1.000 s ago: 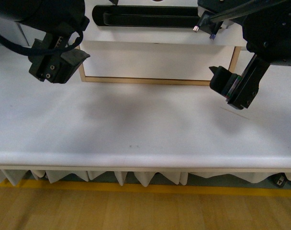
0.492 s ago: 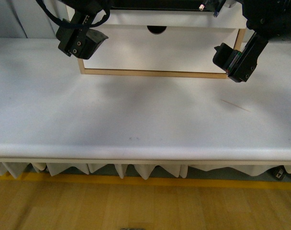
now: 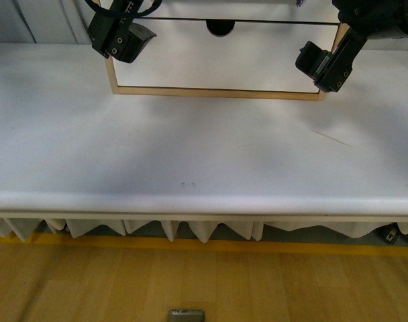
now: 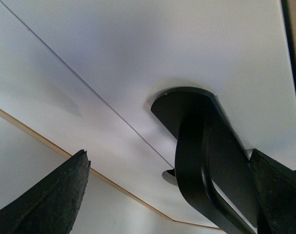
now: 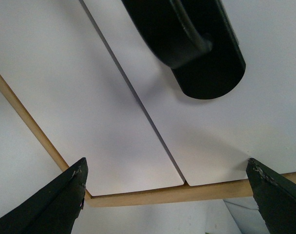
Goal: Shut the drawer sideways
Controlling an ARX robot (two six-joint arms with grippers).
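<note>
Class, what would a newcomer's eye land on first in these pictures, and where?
The left tool and right tool, both black, flank a wood-framed white cabinet at the table's far edge. Each wrist view shows, close up, a black oval handle on the white drawer.

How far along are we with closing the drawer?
Done, apparently: the drawer sits flush with the neighbouring front, only a thin seam between. In hand: nothing; left gripper and right gripper are open by the cabinet. Left: confirm it is fully shut, then back off.
</note>
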